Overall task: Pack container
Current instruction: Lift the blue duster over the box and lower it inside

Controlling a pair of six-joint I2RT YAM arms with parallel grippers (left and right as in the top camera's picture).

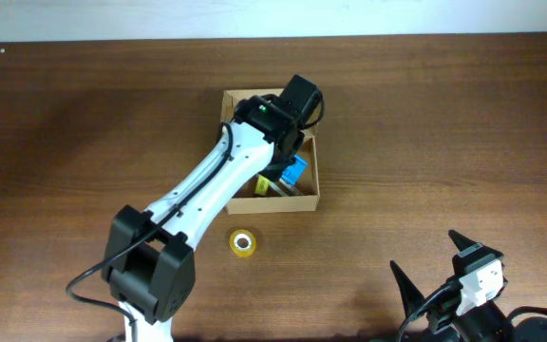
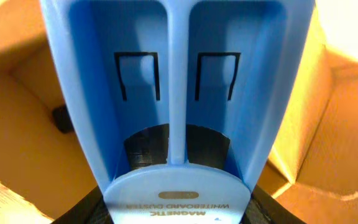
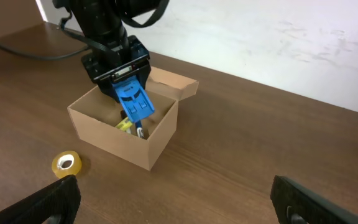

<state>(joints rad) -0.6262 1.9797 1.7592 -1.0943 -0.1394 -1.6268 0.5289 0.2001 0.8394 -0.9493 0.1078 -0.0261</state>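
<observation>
Currently the left arm (image 1: 193,195) reaches from the near-left of the table (image 1: 65,114) diagonally up and to the right, and its wrist stands over the container (image 1: 313,185). A yellow tape roll (image 1: 243,243) lies flat on the table just in front of the container, apart from it. The container sits at mid-table with its opening facing up. Its long axis runs left to right in the overhead view, and its flap lid (image 3: 178,84) stands open along the far long edge, tilted outward. The left gripper (image 3: 123,76) is closed on the upper end of a blue eraser (image 3: 135,102), with one finger on each side. The eraser's long axis is steeply tilted, and its lower end points down into the container, below rim level. In the left wrist view the eraser's ribbed underside (image 2: 176,81) fills the frame, with cardboard walls on both sides. A small yellow item (image 3: 124,124) lies on the container floor beside the eraser's lower end — too small to identify. At the near-right of the table the right gripper (image 1: 430,258) is spread wide and holds nothing, well apart from the container.
</observation>
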